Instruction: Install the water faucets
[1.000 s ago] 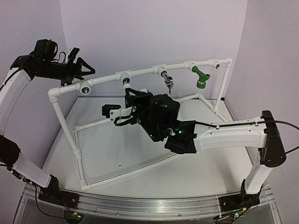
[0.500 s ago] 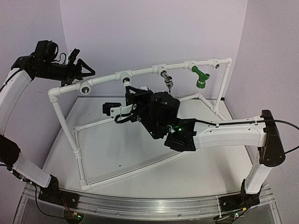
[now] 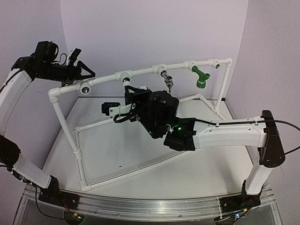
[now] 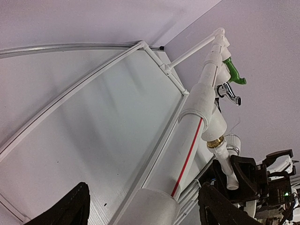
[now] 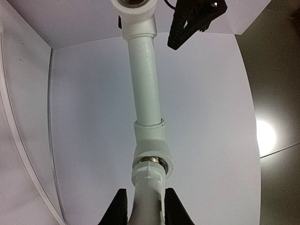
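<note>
The white pipe frame (image 3: 154,70) stands on the table, with a green faucet (image 3: 200,78) and a chrome faucet (image 3: 168,82) hanging from its top rail. A white faucet (image 5: 149,194) sits with its brass thread (image 5: 152,163) at a rail socket (image 5: 150,140), and my right gripper (image 5: 146,208) is shut on its body. In the top view that right gripper (image 3: 130,93) is just under the rail. My left gripper (image 3: 90,73) is raised at the rail's left end. It is open, its fingers (image 4: 70,211) astride the pipe (image 4: 187,150) without touching it.
The frame's lower rails (image 3: 117,176) lie across the table (image 3: 206,173). An empty socket (image 3: 85,89) faces out near the rail's left corner, another (image 3: 218,65) at the right end. The right arm's white forearm (image 3: 229,133) spans the frame's right side.
</note>
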You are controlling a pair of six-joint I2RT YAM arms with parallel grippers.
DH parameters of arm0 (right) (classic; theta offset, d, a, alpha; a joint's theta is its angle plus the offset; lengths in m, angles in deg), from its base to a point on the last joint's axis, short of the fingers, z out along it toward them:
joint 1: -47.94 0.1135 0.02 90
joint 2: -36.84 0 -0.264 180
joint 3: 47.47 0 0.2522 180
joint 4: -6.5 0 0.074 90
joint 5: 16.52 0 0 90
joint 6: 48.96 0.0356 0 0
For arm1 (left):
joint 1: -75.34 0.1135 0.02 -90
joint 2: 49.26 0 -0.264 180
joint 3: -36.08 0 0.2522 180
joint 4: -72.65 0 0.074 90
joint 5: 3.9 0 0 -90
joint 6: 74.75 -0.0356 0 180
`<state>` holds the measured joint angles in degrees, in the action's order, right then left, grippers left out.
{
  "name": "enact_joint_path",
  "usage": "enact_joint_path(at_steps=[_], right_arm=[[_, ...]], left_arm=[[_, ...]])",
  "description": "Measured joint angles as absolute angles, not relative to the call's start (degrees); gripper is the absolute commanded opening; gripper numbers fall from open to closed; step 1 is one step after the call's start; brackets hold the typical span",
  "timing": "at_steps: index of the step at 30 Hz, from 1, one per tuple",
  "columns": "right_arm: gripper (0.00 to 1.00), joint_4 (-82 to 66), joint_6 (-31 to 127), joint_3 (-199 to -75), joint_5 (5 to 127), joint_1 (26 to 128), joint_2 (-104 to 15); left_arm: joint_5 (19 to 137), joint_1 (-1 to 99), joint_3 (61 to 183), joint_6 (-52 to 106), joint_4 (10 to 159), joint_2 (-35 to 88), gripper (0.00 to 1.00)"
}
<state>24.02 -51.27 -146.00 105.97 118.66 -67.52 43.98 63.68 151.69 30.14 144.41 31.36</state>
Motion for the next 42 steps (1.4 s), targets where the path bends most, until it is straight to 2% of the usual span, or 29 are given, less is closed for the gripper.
enact_joint_path(at_steps=[10, 37, 40, 42], right_arm=[[0.0, 22.26, -51.25, -145.98, 105.77, 118.11, -66.8], [0.0, 20.55, -48.32, -143.72, 110.04, 118.46, -65.13], [0.0, 20.51, -47.77, -142.87, 110.89, 118.73, -64.92], [0.0, 20.51, -47.46, -142.83, 111.37, 118.83, -64.92]], left_arm=[[43.56, 63.73, 151.69, 27.14, 145.28, 31.36, 0.75], [42.45, 63.71, 151.82, 26.19, 146.51, 31.41, 0.74], [42.29, 63.71, 151.82, 26.26, 146.58, 31.41, 0.75], [42.27, 63.71, 151.83, 26.53, 146.58, 31.43, 0.8]])
